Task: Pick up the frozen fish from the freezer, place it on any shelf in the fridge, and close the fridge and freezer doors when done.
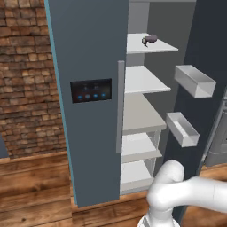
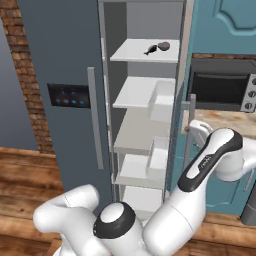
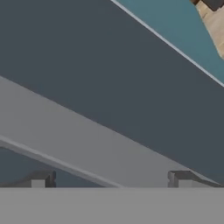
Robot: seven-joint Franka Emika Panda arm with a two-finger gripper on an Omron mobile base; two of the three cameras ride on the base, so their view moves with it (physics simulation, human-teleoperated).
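- Frozen fish [image 1: 145, 42], a tiny slim black silhouette with a forked tail, lies on the top pale grey shelf [image 1: 159, 47] of the open fridge, just beside a dark maroon rounded lump [image 1: 152, 38].
- The placing step looks done, judging by where the fish lies. The step in hand seems to be closing the doors.
- The slate-blue freezer door [image 1: 88, 40] with its black panel of blue lights [image 1: 91, 90] appears shut, though the angle leaves a narrow gap possible.
- The plain slate-blue fridge door [image 1: 201, 35] stands swung wide, and its two pale grey bins [image 1: 195, 80] face the shelves.
- The claw [image 3: 111, 180] is spread wide and holds nothing. Its two dark tips sit far apart, close against the door's outer face, with the grey bar handle [image 3: 87, 135] running slantwise just beyond them.
- The white arm [image 2: 210, 155] bends up from the base and reaches right, round the door's edge.
- Next, the claw needs to press on the door's outer face or handle and sweep it towards the cabinet until it shuts.
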